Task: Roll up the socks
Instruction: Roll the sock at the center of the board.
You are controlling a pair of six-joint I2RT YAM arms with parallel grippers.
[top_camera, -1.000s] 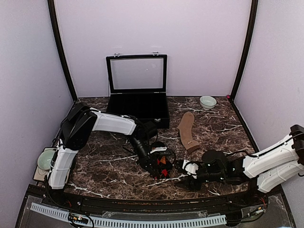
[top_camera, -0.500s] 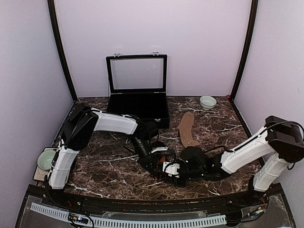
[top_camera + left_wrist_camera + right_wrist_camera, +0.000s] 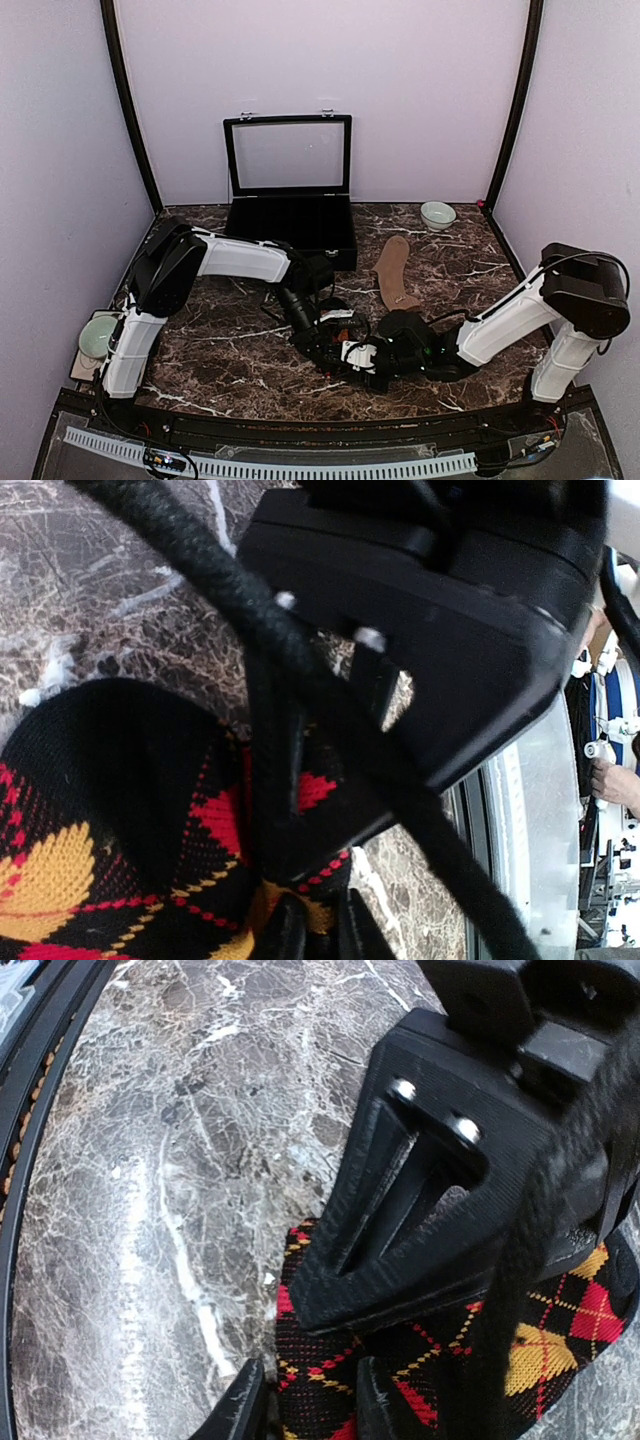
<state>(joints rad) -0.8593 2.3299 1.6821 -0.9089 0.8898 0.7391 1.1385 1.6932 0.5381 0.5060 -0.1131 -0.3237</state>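
- black knit sock with red, orange and yellow argyle diamonds (image 3: 545, 1345): near centre of the dark marble table (image 3: 215, 340), lying flat under both my grippers; not yet rolled
- my left gripper (image 3: 318, 935): fingers nearly together on the fabric, probably to pin the sock; real pinch or not, can't tell
- my right gripper (image 3: 305, 1410): jaws part-spread astride the sock's edge, fabric between them; clamped or not, can't tell
- plain tan-brown sock (image 3: 394, 272): lying flat, further back and right, apart from both grippers; not yet rolled

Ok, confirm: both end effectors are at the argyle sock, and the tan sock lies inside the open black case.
No. The tan sock lies on the table beside the case, not inside it: see the top external view. The rest holds.
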